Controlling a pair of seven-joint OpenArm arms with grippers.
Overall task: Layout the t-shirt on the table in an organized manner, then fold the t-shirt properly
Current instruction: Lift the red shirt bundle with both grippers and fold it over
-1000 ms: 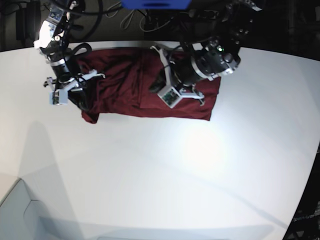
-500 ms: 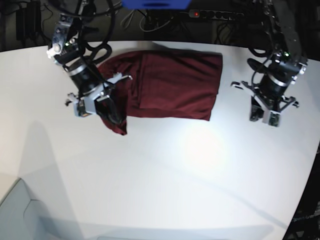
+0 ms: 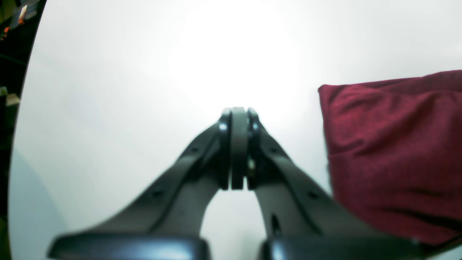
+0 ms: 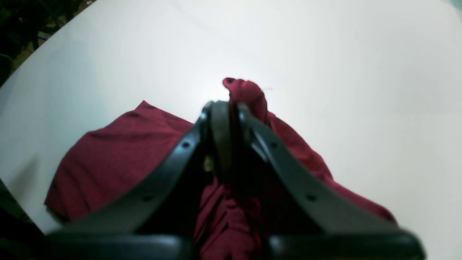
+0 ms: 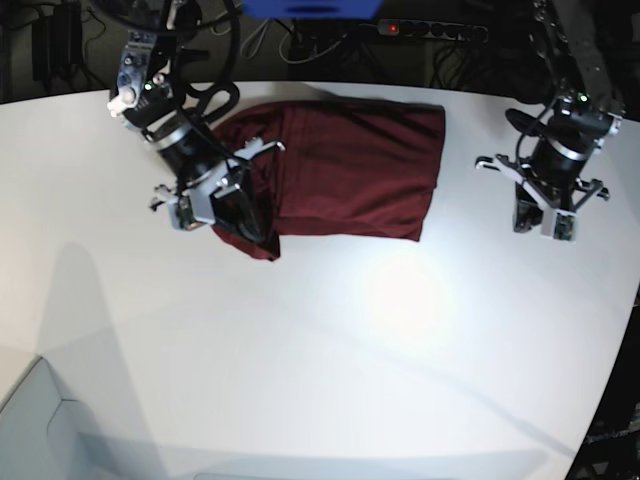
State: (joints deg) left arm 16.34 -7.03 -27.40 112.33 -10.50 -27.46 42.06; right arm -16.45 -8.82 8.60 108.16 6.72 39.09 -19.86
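T-shirt cloth is pinched in our closed right gripper for folding inward, while our empty left gripper, closed, hovers over the surface.

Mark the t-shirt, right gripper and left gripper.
t-shirt [image 5: 350,165], base view, flat middle of the cloth.
right gripper [image 4: 222,108], right wrist view, fingertips shut on the cloth.
left gripper [image 3: 237,119], left wrist view, shut fingertips over the table [image 3: 108,90].
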